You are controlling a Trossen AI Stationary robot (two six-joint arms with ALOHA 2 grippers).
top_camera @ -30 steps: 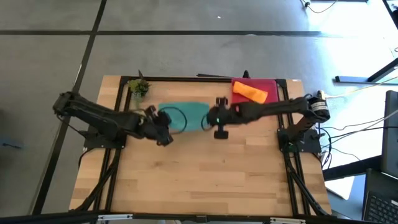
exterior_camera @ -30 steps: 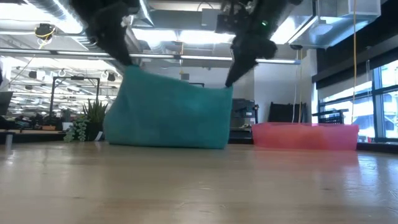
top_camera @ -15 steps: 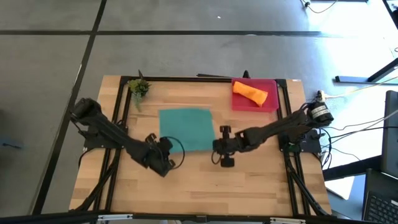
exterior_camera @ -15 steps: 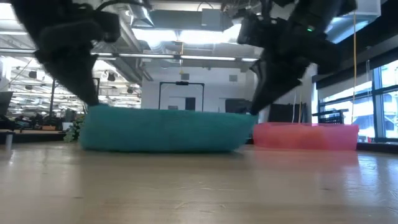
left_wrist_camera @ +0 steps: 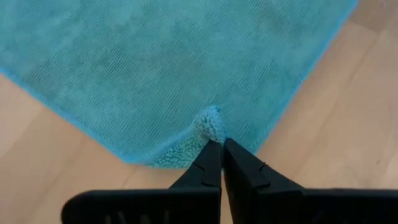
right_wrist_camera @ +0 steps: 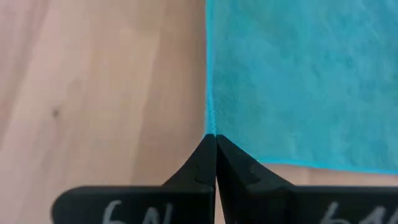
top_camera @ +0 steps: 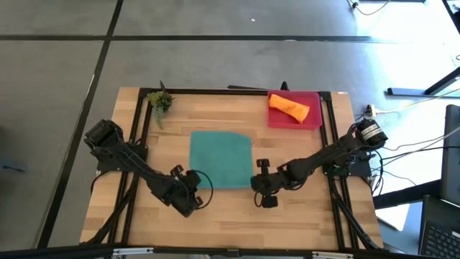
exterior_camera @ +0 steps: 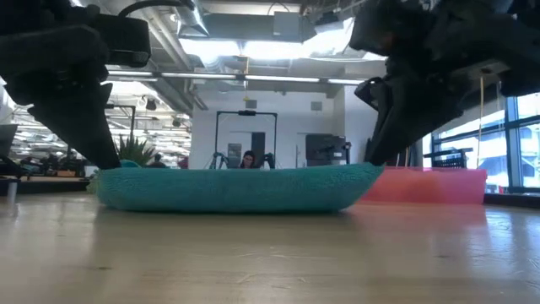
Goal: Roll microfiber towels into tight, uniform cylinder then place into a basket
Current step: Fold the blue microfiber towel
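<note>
- High view: my table [top_camera: 237, 223] is pale wood planking inside a black frame, standing on a grey floor [top_camera: 215, 57] crossed by dark seams. The teal towel [top_camera: 221, 159] lies spread flat near the table's middle. My left gripper [top_camera: 192, 193] sits at its near left corner, my right gripper [top_camera: 257, 187] at its near right corner. The basket [top_camera: 314, 119] rests at the far right corner with the rolled orange towel [top_camera: 289, 107] inside it. A small plant [top_camera: 160, 101] stands at the far left corner. Cables [top_camera: 413, 155] trail beyond the right edge.
- Low view: the teal towel [exterior_camera: 232, 187] lies low on the wood, its near edge slightly lifted at both ends where my arms come down. The basket [exterior_camera: 439, 184] shows behind it to the right. Beyond is an open hall with ceiling lights [exterior_camera: 253, 51], a dark door frame [exterior_camera: 246, 139] and windows [exterior_camera: 519, 143]; a person [exterior_camera: 248, 160] sits far back.
- Left wrist view: my left fingers [left_wrist_camera: 211, 168] are pressed together on a bunched corner of the teal towel [left_wrist_camera: 174, 68]; bare wood lies either side.
- Right wrist view: my right fingers [right_wrist_camera: 205, 163] are closed, pinching the corner of the teal towel [right_wrist_camera: 298, 81], which lies flat on the wood.
</note>
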